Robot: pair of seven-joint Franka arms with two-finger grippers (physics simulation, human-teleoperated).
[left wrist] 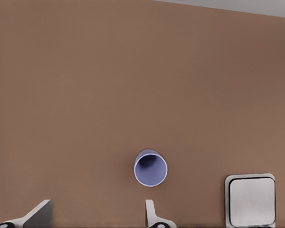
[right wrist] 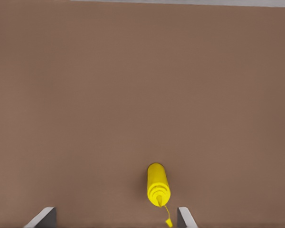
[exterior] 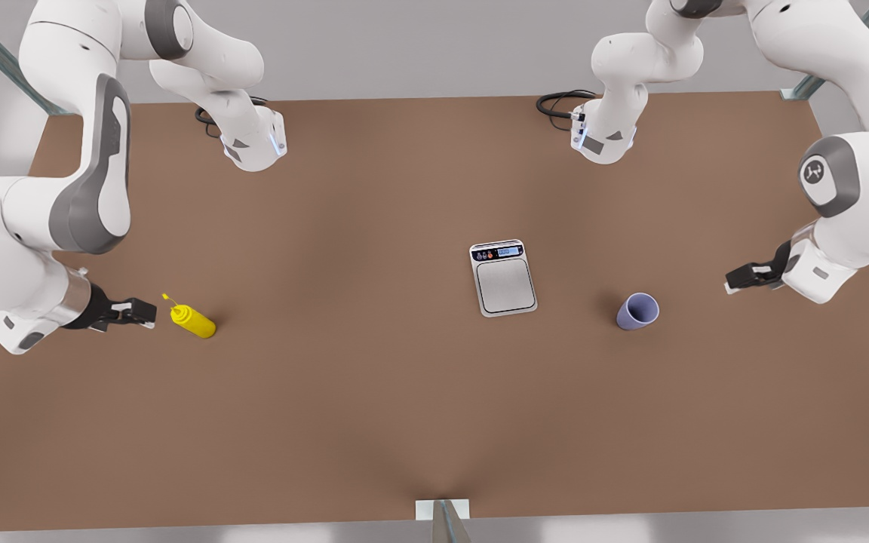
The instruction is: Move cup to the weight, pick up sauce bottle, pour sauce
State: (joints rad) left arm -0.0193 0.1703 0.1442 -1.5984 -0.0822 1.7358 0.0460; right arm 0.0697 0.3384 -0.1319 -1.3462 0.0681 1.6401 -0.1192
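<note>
The lavender cup (exterior: 637, 311) stands upright on the brown table, apart from the weight (exterior: 504, 279), a silver scale nearer the middle. At the front view's right, my left gripper (exterior: 732, 283) hovers open a short way from the cup. Its wrist view shows the cup (left wrist: 151, 168) ahead of the open left gripper (left wrist: 95, 216), with the weight (left wrist: 251, 199) beside it. The yellow sauce bottle (exterior: 194, 320) stands at the front view's left. My right gripper (exterior: 149, 313) is open just beside its nozzle. In the right wrist view the sauce bottle (right wrist: 158, 184) lies just ahead of the open right gripper (right wrist: 114, 218).
Both arm bases (exterior: 253, 143) (exterior: 604, 136) stand at the table's far edge, each with a black cable (exterior: 559, 102) coiled next to it. A small metal bracket (exterior: 442, 513) sits at the near edge. Bare brown tabletop (exterior: 344, 302) separates bottle and scale.
</note>
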